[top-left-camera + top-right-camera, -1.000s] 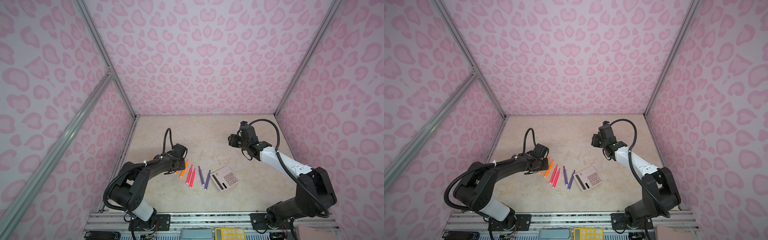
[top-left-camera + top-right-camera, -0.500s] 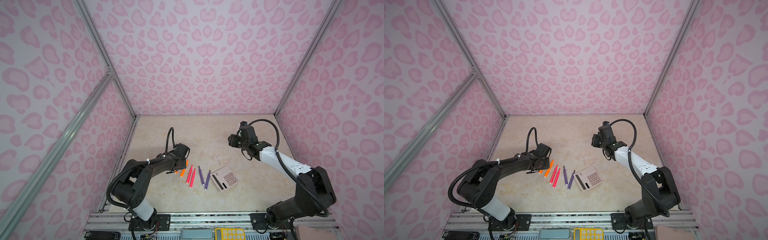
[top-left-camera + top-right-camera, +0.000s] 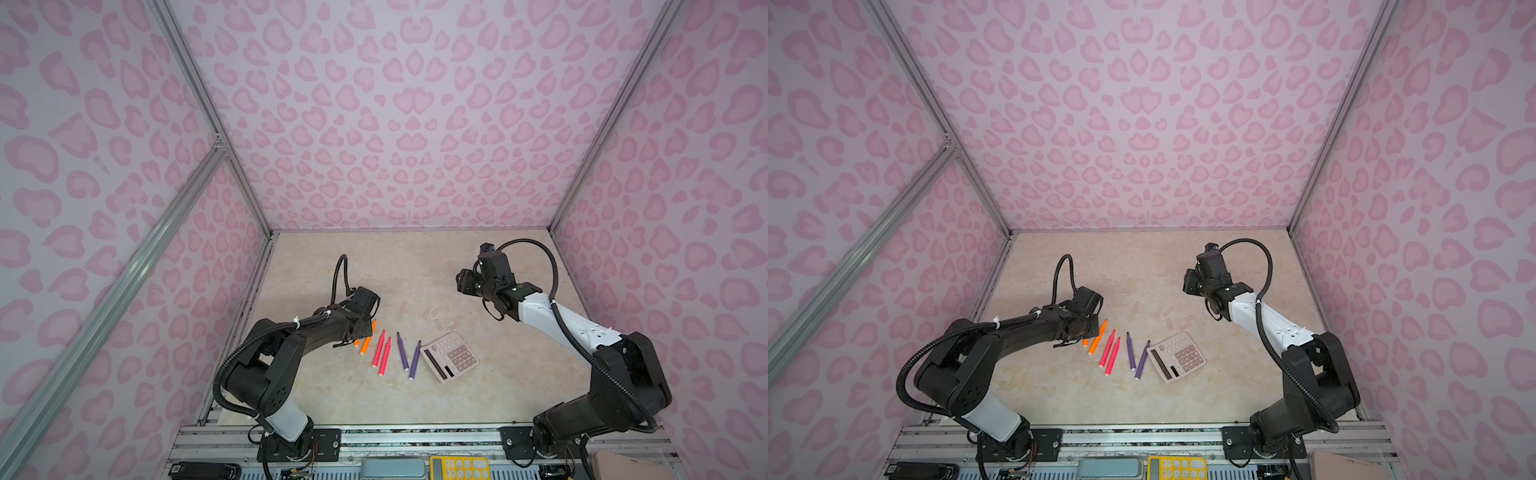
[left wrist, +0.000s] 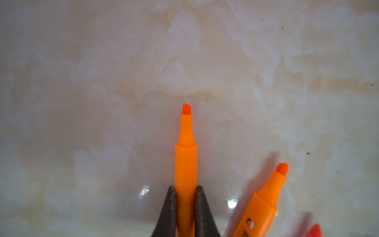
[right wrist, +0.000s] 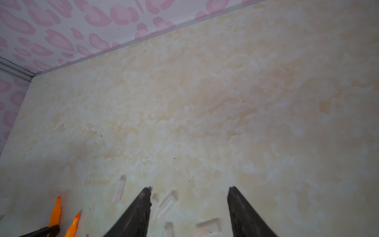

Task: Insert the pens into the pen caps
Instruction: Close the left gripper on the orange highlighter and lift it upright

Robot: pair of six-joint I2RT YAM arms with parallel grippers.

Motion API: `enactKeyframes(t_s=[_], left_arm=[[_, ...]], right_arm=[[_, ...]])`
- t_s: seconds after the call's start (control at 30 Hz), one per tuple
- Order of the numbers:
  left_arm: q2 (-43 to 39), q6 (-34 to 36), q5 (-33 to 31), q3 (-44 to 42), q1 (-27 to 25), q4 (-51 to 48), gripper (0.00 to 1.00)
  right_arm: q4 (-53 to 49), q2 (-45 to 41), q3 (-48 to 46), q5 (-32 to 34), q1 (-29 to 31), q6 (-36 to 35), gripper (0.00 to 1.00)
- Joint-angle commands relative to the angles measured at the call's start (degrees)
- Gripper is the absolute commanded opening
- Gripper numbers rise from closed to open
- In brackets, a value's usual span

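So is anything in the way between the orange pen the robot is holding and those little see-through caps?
Nothing visible. The left gripper is shut on the orange pen, and only bare table lies between its tip and the pen caps. The other orange pen lies flat beside it, off that path.

Your six uncapped pens (image 3: 385, 356) fan out near-centre, from the leftmost orange pen (image 4: 185, 164) to purple at right; clear caps (image 5: 166, 205) lie scattered just beyond.

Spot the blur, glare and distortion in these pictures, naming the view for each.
Left wrist view: held pen and loose orange pen fairly sharp, glare spots on the table. Right wrist view: caps faint and soft. Both top views: wide-angle splays the walls.
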Motion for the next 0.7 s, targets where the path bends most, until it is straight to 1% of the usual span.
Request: enactKeyframes(t_s=[0.0, 0.1, 0.2, 0.27, 0.37, 0.47, 0.53, 0.6, 0.63, 0.67], left_arm=[[-2.6, 0.1, 0.3, -1.2, 0.0, -1.0, 0.03], [-7.9, 0.6, -1.8, -1.9, 0.0, -0.2, 0.04], [-16.0, 1.2, -4.2, -3.5, 0.0, 1.8, 0.04], [-23.4, 1.6, -5.1, -5.6, -0.1, 4.2, 0.04], [-36.0, 2.7, -7.1, -9.7, 0.0, 8.0, 0.04], [-45.0, 4.4, -9.9, -11.7, 0.0, 8.9, 0.04], [-47.7, 6.2, -12.3, -11.8, 0.0, 8.3, 0.04], [-48.7, 6.8, -14.1, -11.4, -0.1, 7.4, 0.04], [-48.9, 7.0, -13.4, -10.9, 0.0, 7.0, 0.04], [-49.0, 7.6, -10.9, -10.9, 0.0, 7.3, 0.04]], right_arm=[[0.6, 0.8, -0.1, -0.7, 0.3, 0.0, 0.62], [1.1, 1.8, 0.4, -1.2, 2.0, 0.2, 0.63], [0.7, 4.0, 2.2, 0.0, 5.2, 0.1, 0.64], [0.4, 5.8, 3.3, 1.2, 7.3, 0.7, 0.63], [2.3, 8.5, 4.2, 1.0, 9.8, 2.2, 0.61], [3.2, 10.9, 6.4, 0.4, 12.4, 3.4, 0.57], [4.2, 11.9, 7.4, 0.8, 14.3, 3.4, 0.57], [4.1, 12.9, 9.1, 1.5, 15.4, 3.2, 0.58], [3.4, 13.3, 10.3, 2.0, 15.7, 3.0, 0.58], [2.6, 13.4, 11.1, 2.5, 16.0, 3.0, 0.58]])
